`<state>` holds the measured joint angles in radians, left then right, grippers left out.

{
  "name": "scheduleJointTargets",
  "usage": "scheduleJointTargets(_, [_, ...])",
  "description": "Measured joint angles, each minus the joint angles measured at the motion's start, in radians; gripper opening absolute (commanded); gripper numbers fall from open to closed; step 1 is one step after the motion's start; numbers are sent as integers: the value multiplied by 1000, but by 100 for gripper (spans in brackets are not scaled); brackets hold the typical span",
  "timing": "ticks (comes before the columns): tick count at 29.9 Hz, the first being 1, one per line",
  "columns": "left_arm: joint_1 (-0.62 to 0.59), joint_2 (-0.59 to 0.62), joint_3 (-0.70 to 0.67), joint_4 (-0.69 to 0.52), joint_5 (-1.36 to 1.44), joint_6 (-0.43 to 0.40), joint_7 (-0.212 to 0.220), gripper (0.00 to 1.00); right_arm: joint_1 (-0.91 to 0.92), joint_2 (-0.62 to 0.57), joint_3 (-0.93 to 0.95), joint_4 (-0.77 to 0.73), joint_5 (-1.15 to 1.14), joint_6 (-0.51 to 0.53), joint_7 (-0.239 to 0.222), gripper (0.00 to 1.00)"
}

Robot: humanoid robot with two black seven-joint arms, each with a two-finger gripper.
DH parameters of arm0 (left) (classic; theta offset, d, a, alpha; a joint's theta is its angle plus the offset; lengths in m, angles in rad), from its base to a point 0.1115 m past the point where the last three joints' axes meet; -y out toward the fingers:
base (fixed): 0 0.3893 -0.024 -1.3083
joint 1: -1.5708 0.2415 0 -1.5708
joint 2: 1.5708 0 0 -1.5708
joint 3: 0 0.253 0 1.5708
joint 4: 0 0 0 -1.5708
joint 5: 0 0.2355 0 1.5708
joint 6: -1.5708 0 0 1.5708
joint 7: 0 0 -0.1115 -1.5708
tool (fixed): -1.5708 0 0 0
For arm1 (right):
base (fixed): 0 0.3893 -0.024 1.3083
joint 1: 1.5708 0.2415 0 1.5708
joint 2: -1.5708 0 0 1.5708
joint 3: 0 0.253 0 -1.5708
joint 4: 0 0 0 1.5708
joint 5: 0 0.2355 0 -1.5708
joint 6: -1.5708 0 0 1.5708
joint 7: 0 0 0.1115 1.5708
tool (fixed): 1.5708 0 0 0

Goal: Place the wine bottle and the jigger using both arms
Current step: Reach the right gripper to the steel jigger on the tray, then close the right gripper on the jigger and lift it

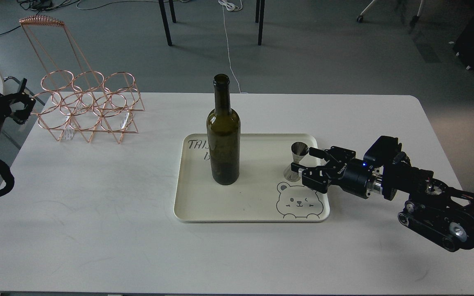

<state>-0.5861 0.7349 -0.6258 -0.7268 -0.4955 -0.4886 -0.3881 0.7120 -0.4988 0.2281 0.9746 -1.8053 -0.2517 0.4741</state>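
Bottle [223, 135] and jigger [297, 161] both stand upright on the tray [204, 205]. Right jaws [305, 160] are spread just beside the jigger, apparently about to grip it; left jaws [25, 105] hang open off the surface's left edge. Next, the right arm should probably grip the jigger.

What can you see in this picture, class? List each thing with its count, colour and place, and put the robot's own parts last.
table: one, white, fills the foreground
tray: one, cream, bear drawing, table centre
wine bottle: one, dark olive green, upright on tray's left part
jigger: one, shiny steel, upright near tray's right edge
wire rack: one, copper, table's far left corner
left gripper: one, black, at table's left edge, beside rack
right gripper: one, black, fingers open, at the jigger
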Motion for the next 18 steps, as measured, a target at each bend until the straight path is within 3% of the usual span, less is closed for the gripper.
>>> scheduleJointTargets(11, [-3,-6,-4,59,1,0,0,98,22,57,-4,-65,0,0,0,59])
scheduleJointTargets(15, [-11,-6,-5,63,1,0,0,98,20,62,-10,-67,0,0,0,50])
scheduleJointTargets(18, [-14,-6,-5,64,1,0,0,98,20,64,-19,-68,0,1,-8,35])
